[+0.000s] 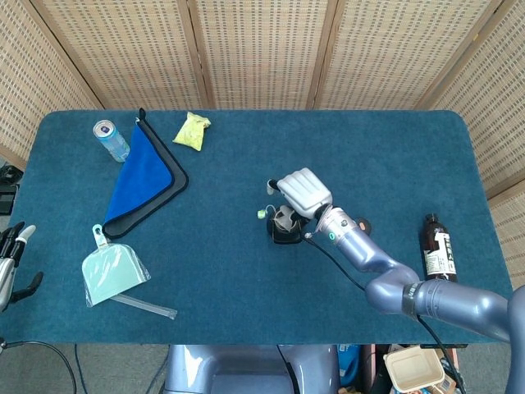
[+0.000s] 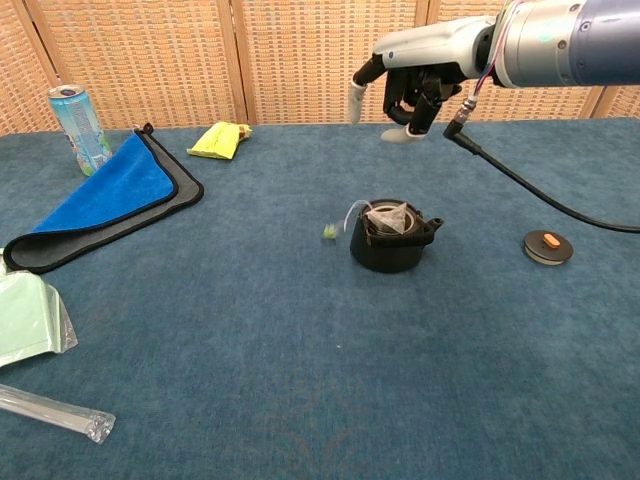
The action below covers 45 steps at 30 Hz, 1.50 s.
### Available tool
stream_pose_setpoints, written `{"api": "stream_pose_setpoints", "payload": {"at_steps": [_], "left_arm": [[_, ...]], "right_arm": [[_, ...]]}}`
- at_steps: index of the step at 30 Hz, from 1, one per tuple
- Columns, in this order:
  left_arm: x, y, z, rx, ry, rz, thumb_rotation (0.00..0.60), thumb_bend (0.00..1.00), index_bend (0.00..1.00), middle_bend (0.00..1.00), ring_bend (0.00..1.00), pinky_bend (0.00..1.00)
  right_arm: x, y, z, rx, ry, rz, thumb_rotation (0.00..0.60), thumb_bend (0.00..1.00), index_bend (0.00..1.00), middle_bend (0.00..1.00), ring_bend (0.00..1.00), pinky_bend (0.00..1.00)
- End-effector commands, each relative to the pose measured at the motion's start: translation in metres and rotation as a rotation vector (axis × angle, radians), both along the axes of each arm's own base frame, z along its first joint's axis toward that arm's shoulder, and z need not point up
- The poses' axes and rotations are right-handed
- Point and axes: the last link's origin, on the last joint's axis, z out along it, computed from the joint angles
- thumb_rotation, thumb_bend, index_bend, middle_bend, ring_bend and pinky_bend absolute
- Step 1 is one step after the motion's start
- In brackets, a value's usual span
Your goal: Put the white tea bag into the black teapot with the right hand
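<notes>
The black teapot (image 1: 285, 233) (image 2: 389, 250) stands lidless at mid-table. The white tea bag (image 2: 386, 218) lies inside its mouth. The bag's string curls over the pot's left rim, and its small green tag (image 2: 330, 232) (image 1: 262, 213) is blurred in the air just left of the pot. My right hand (image 1: 303, 193) (image 2: 415, 90) hovers above the pot with its fingers spread, holding nothing. My left hand (image 1: 10, 263) hovers over the table's left edge, fingers apart and holding nothing.
The teapot's round lid (image 2: 548, 246) lies right of the pot. A can (image 2: 80, 115), a blue cloth (image 2: 110, 190) and a yellow packet (image 2: 220, 140) sit at the back left. A green dustpan (image 1: 113, 275) and a wrapped straw (image 2: 55, 413) lie front left. A brown bottle (image 1: 435, 249) lies far right.
</notes>
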Motion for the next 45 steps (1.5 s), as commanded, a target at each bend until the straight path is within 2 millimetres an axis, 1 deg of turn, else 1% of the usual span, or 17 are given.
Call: {"api": "stream_pose_setpoints", "payload": {"at_steps": [1,5,8,11,12,13,14,15,17,18,20,22,23,25,33,45], "left_arm": [[0.0,0.0,0.0,0.0,0.001,0.0,0.6,0.38,0.02,0.0,0.0,0.0],[0.001,0.0,0.0,-0.001,0.002,0.0,0.6,0.39,0.02,0.0,0.0,0.0],[0.001,0.0,0.0,-0.003,0.003,-0.001,0.6,0.38,0.02,0.0,0.0,0.0],[0.002,0.001,0.0,-0.002,0.003,-0.001,0.6,0.39,0.02,0.0,0.0,0.0],[0.002,0.001,0.0,0.0,0.004,-0.002,0.6,0.38,0.02,0.0,0.0,0.0],[0.002,0.001,0.001,0.001,0.005,-0.003,0.6,0.38,0.02,0.0,0.0,0.0],[0.003,0.002,0.001,0.002,0.005,-0.005,0.6,0.38,0.02,0.0,0.0,0.0],[0.003,0.003,0.001,0.003,0.007,-0.008,0.6,0.38,0.02,0.0,0.0,0.0],[0.007,0.005,0.004,0.011,0.016,-0.025,0.6,0.38,0.02,0.0,0.0,0.0],[0.007,0.006,0.005,0.012,0.018,-0.026,0.6,0.38,0.02,0.0,0.0,0.0],[0.009,0.006,0.006,0.013,0.021,-0.028,0.6,0.39,0.02,0.0,0.0,0.0],[0.01,0.006,0.006,0.011,0.022,-0.03,0.6,0.38,0.02,0.0,0.0,0.0],[0.01,0.006,0.006,0.011,0.023,-0.03,0.6,0.38,0.02,0.0,0.0,0.0],[0.01,0.006,0.006,0.01,0.023,-0.03,0.6,0.38,0.02,0.0,0.0,0.0],[0.014,0.007,0.003,0.001,0.025,-0.037,0.6,0.38,0.02,0.0,0.0,0.0],[0.014,0.007,0.002,-0.007,0.025,-0.031,0.6,0.38,0.02,0.0,0.0,0.0]], "right_arm": [[0.0,0.0,-0.001,0.003,0.002,0.0,0.6,0.58,0.27,0.86,0.92,0.94],[0.0,0.001,-0.001,0.007,0.009,0.003,0.6,0.58,0.25,0.86,0.92,0.94],[-0.003,0.002,-0.001,0.018,0.022,-0.001,0.6,0.59,0.25,0.86,0.92,0.94],[-0.006,0.006,0.0,0.054,0.049,-0.011,0.598,0.61,0.25,0.87,0.92,0.94],[-0.008,0.008,0.0,0.064,0.058,-0.011,0.581,0.64,0.25,0.87,0.92,0.94],[-0.009,0.009,0.001,0.073,0.067,-0.011,0.546,0.67,0.25,0.88,0.92,0.94],[-0.009,0.011,0.001,0.082,0.075,-0.012,0.481,0.7,0.25,0.89,0.92,0.94],[-0.011,0.013,0.001,0.099,0.087,-0.015,0.433,0.72,0.25,0.9,0.93,0.95],[-0.015,0.017,0.001,0.147,0.119,-0.032,0.299,0.8,0.25,0.93,0.94,0.96],[-0.016,0.016,0.003,0.16,0.129,-0.039,0.253,0.83,0.25,0.94,0.95,0.96],[-0.017,0.016,0.004,0.179,0.146,-0.05,0.089,0.91,0.25,0.97,0.97,0.98],[-0.019,0.015,0.005,0.196,0.168,-0.059,0.01,0.96,0.25,0.99,0.99,1.0],[-0.019,0.015,0.005,0.198,0.17,-0.06,0.0,0.99,0.25,1.0,1.0,1.0],[-0.02,0.014,0.005,0.21,0.186,-0.066,0.0,1.0,0.25,1.0,1.0,1.0],[-0.024,0.012,0.003,0.254,0.235,-0.097,0.0,1.0,0.25,1.0,1.0,1.0],[-0.021,0.01,-0.011,0.291,0.266,-0.102,0.0,1.0,0.23,1.0,1.0,1.0]]}}
